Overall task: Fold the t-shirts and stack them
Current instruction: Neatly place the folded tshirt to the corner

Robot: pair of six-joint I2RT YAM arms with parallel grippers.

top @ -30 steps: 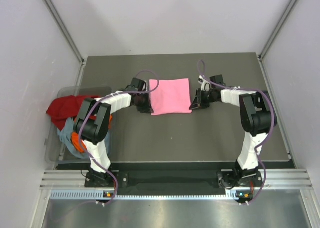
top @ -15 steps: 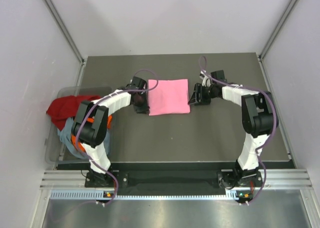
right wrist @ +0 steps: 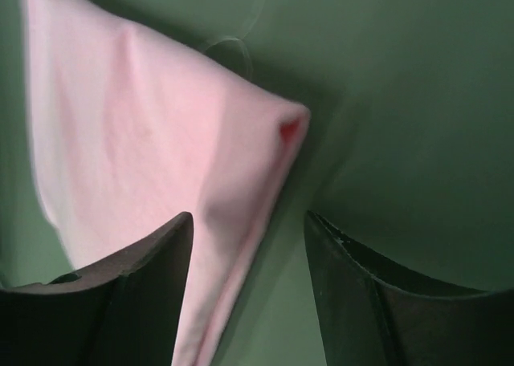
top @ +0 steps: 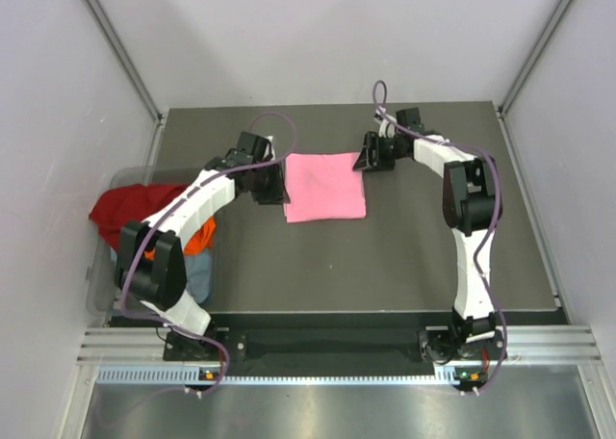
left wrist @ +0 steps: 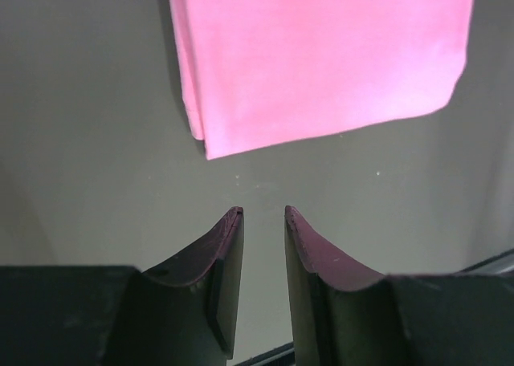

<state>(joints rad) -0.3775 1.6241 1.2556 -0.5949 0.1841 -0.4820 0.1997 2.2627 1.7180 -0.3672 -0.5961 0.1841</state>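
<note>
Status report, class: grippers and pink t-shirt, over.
Left gripper open, right gripper open, neither holding. Folded bright pink cloth t-shirt lying on dark table. Nothing blocking.

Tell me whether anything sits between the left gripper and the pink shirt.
Nothing visible does. In the left wrist view, only bare table lies between the left gripper, its jaws apart and empty, and the near edge of the folded pink shirt ahead of it.
</note>
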